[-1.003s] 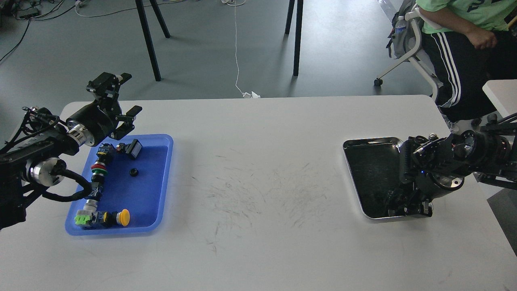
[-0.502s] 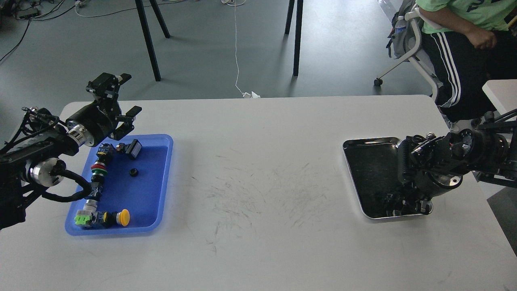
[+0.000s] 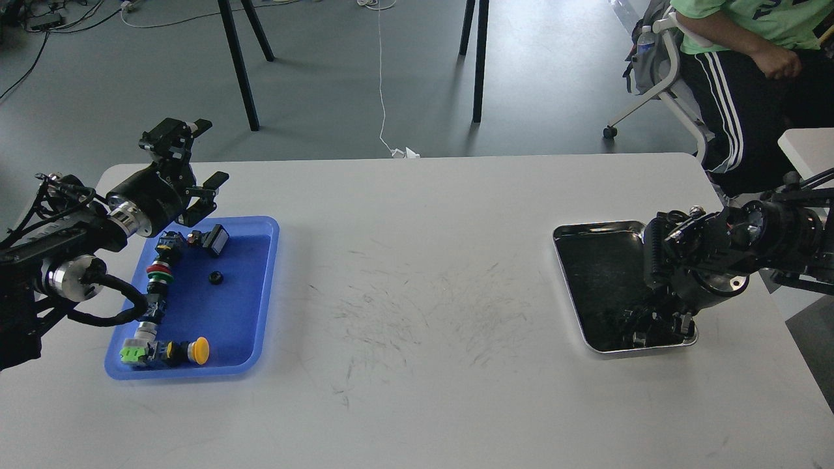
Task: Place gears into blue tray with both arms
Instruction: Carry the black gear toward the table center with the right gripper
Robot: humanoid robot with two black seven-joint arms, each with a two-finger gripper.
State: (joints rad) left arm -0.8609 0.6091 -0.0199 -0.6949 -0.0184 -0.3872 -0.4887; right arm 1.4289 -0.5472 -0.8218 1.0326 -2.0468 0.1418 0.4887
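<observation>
Over blue tray far corner, left gripper raised, fingers spread; right gripper down in silver tray, state unclear.

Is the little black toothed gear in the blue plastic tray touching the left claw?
Apart. In the head view the gear lies alone on the blue tray floor, and the left gripper hangs open beyond the tray's far rim.

A white bench with rounded corners and a scuffed middle stands on a grey floor. Black stand legs and a thin white cable occupy the far floor. At upper right, a seated person in a green shirt sits on a white wheeled chair, beside what may be a second table.
</observation>
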